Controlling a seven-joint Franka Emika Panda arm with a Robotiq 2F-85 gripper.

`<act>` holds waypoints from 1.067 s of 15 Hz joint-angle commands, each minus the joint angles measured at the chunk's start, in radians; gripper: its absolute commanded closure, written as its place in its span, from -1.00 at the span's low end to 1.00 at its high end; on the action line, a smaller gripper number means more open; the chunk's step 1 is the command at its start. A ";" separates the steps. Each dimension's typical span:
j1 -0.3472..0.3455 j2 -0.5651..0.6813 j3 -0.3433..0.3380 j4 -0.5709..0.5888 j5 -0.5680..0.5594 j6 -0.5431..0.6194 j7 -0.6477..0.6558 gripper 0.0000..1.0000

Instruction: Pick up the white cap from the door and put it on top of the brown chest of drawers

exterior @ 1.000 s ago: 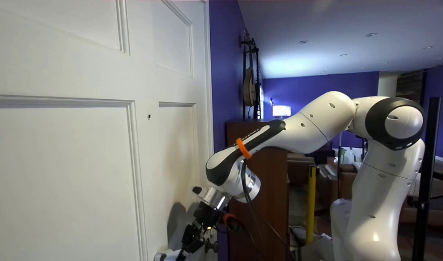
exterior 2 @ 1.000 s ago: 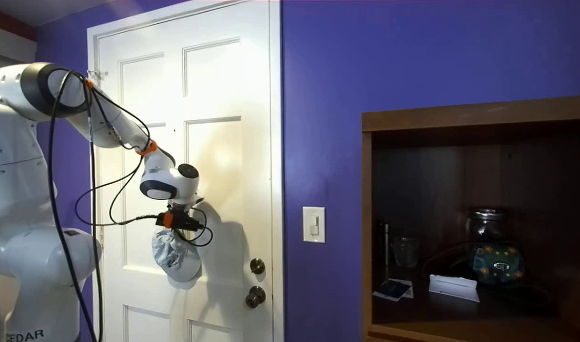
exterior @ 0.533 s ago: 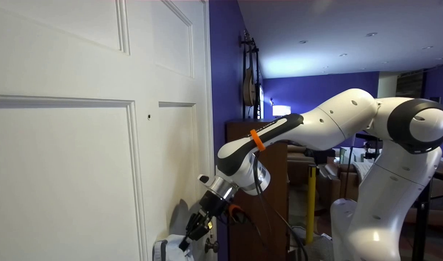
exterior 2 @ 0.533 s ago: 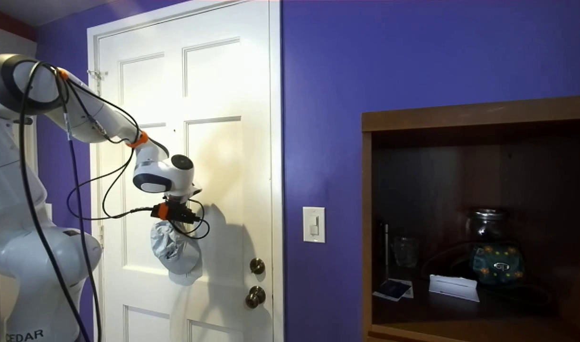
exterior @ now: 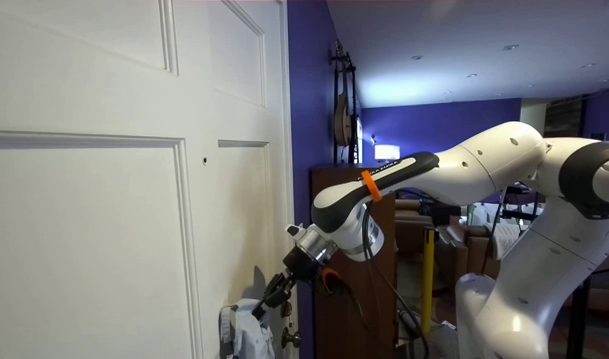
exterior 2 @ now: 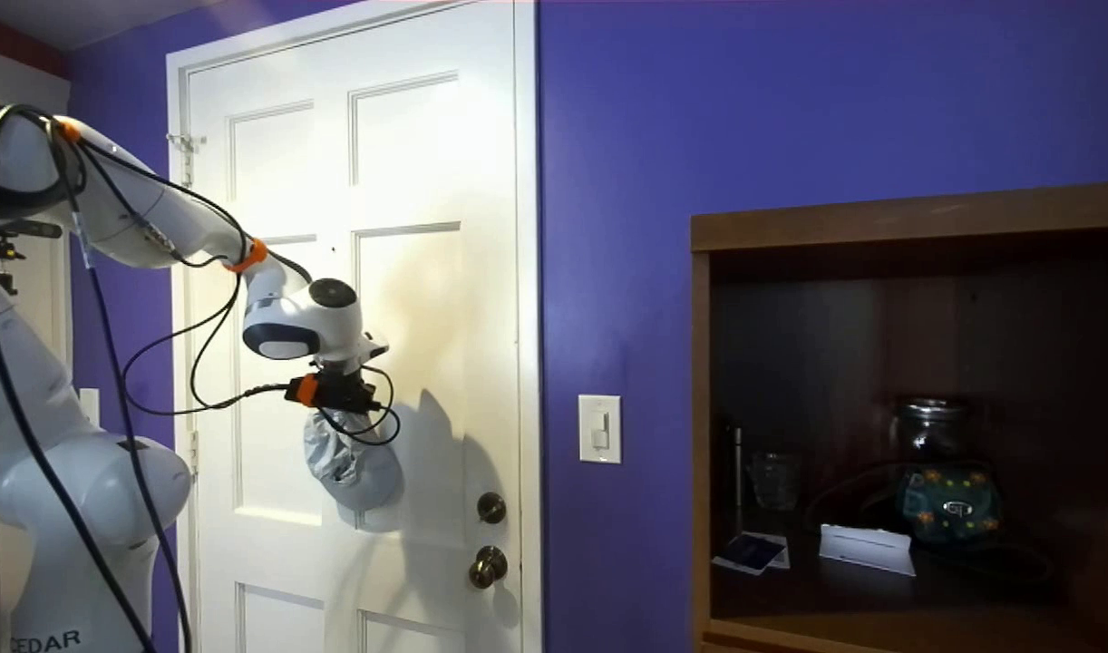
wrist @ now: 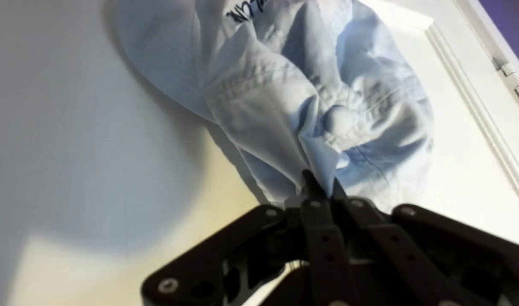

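The white cap (wrist: 268,106) is pale and crumpled, with its brim hanging down, and also shows in both exterior views (exterior: 253,333) (exterior 2: 347,462). My gripper (wrist: 321,185) is shut on a fold of its crown, and the rest hangs below the fingers. In an exterior view the gripper (exterior: 258,313) points down toward the white door (exterior: 85,234). The cap is close in front of the door; I cannot tell whether it touches. The brown chest of drawers (exterior: 357,289) stands beyond the arm, and its top edge (exterior 2: 880,218) shows in an exterior view.
Brass knobs (exterior 2: 488,568) stick out of the door near the cap. A light switch (exterior 2: 599,428) is on the purple wall between door and cabinet. The cabinet's open shelf holds a jar (exterior 2: 933,426) and a patterned purse (exterior 2: 951,508). A yellow post (exterior: 427,279) stands behind.
The arm has drawn back and the gripper has risen with the cap in it. More of the cap now shows in an exterior view.
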 commanded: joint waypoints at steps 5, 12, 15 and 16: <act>-0.002 -0.007 0.003 -0.010 -0.002 0.011 0.008 0.93; -0.095 -0.124 0.010 -0.033 -0.197 0.064 0.297 0.98; -0.121 -0.163 -0.028 -0.034 -0.334 0.028 0.480 0.98; -0.118 -0.176 -0.046 -0.033 -0.365 0.024 0.529 0.98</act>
